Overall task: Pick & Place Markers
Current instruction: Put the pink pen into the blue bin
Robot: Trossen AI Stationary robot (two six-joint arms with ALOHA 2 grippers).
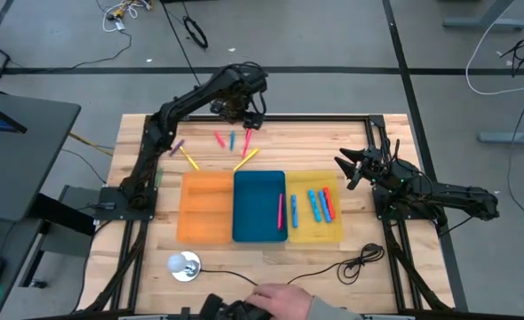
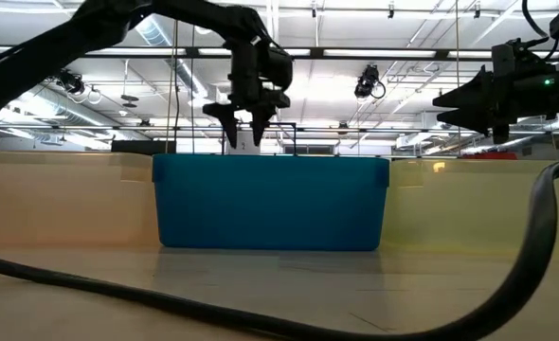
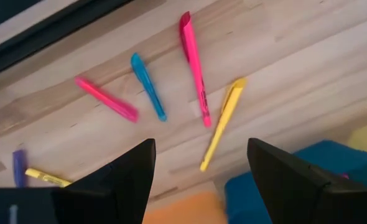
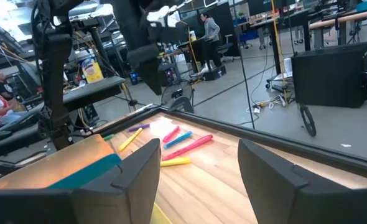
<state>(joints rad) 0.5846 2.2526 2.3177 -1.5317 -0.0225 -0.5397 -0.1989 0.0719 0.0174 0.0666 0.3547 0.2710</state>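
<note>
from above, my left gripper (image 1: 247, 113) hangs over the loose markers (image 1: 233, 140) at the table's far edge; some already lie in the yellow tray (image 1: 313, 208) and blue tray (image 1: 259, 206). the right gripper (image 1: 351, 167) waits beside the yellow tray, spread open. on the left wrist view my fingers (image 3: 124, 177) stand wide and empty above the long pink marker (image 3: 195, 67). i judge it's the reach step; next i must descend squarely, then close.

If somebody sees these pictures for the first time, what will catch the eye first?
Three trays lie side by side at the table's middle: orange tray, blue tray, yellow tray. Beyond them loose markers lie scattered on the wood, and the left gripper hangs open above them. The right gripper waits open beside the yellow tray.
</note>
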